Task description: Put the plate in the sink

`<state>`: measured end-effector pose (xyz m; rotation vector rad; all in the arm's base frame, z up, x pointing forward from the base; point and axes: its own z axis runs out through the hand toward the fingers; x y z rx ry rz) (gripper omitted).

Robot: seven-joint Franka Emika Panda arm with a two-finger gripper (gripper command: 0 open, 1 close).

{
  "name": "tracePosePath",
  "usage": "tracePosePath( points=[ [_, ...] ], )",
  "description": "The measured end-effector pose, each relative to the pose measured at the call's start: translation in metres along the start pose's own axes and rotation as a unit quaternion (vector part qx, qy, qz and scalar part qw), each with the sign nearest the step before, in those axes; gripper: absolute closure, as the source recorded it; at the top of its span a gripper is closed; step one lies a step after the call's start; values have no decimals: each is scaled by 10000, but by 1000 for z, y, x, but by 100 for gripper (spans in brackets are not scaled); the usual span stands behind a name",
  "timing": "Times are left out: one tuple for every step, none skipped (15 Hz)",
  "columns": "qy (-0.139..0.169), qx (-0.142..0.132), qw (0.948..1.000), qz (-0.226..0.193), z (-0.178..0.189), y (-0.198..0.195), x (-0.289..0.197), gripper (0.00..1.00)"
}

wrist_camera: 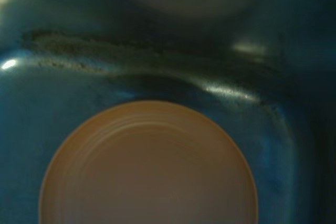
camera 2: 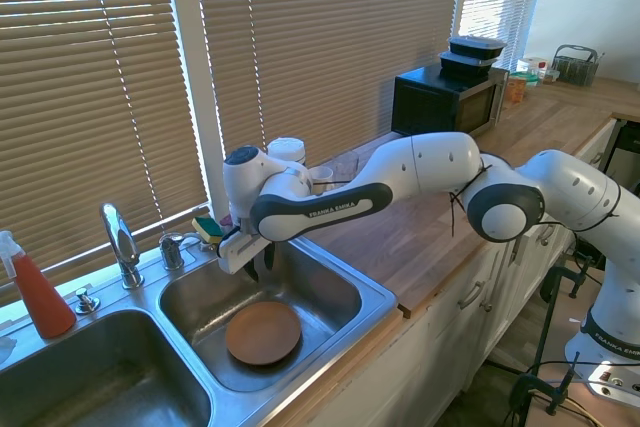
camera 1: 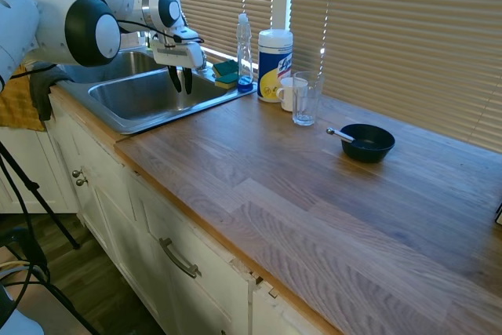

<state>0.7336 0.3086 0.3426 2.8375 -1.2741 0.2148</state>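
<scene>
In the second exterior view, going from the left, a red spray bottle (camera 2: 38, 292) stands at the counter's edge, then the chrome faucet (camera 2: 122, 244) rises behind the divider of the sink (camera 2: 375, 292), whose left basin shows nothing in it. In the right basin the plate (camera 2: 263, 333) lies flat on the steel floor, right side up, and nothing holds it. Just above and behind it hangs the gripper (camera 2: 258, 265), its dark fingers pointing down with only a narrow gap between them and gripping nothing (the first exterior view shows the same two fingers (camera 1: 181, 80) over the basin, close together but apart). The wrist view looks straight down on the plate (wrist_camera: 149, 166), whole and level on the basin floor. By my reading the placing step is done and the release made; what remains is the retreat. The next move calls for a straight lift, clear of the basin wall and the faucet. Further right, the counter (camera 1: 314, 194) carries a black bowl (camera 1: 367, 142), well apart from the sink.
</scene>
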Motion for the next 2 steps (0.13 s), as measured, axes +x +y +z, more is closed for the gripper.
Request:
tracePosePath(
  points=[
    [40,105,9999,3,-26,0,1,0],
    [77,221,9997,2,-54,1,0,0]
  ],
)
